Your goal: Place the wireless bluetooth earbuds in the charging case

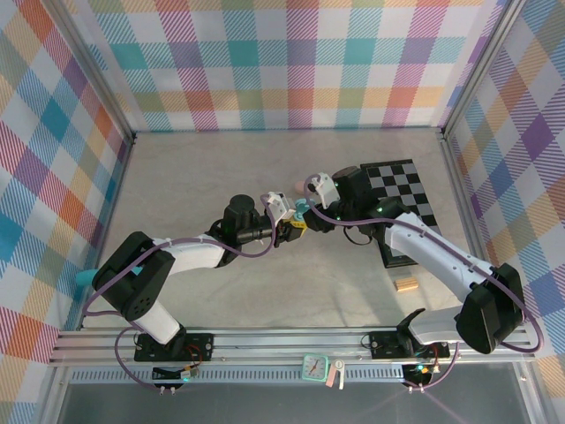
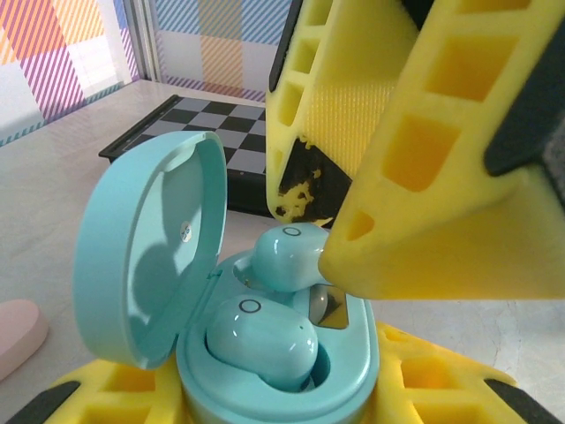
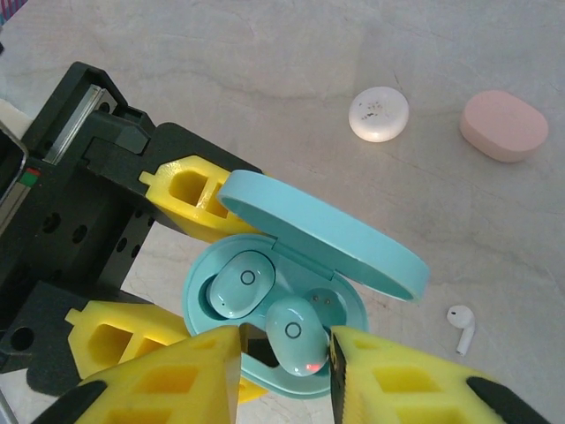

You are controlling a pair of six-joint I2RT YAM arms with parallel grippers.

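The desk (image 1: pixel 221 168) was pale and stony-looking, with faint grey streaks. Walls of bright checked cloth (image 1: pixel 291 62) stood on the left, far and right sides, and a metal rail (image 1: pixel 291 340) ran along the near edge. A black and white checkered board (image 1: pixel 402 190) lay flat on the right side. A small wooden block (image 1: pixel 406 283) sat nearer to me than the board.

Over the middle of the desk, my left pincer (image 2: pixel 278 397) was clamped on the light blue charging case (image 3: pixel 335 243). Its lid stood open. One blue earbud (image 3: pixel 238 284) sat down in its hole in the case. The other blue earbud (image 3: pixel 296 336) was tilted at the second hole, right between the fingers of my right pincer (image 3: pixel 287 340). One finger touched it, but I could not tell if that pincer was squeezing it or not.

A round white case (image 3: pixel 379 114) and a pink case (image 3: pixel 503 125) lay shut on the desk, side by side but not touching. A white earbud (image 3: pixel 461 322) lay alone on the bare desk, just beside the blue case.
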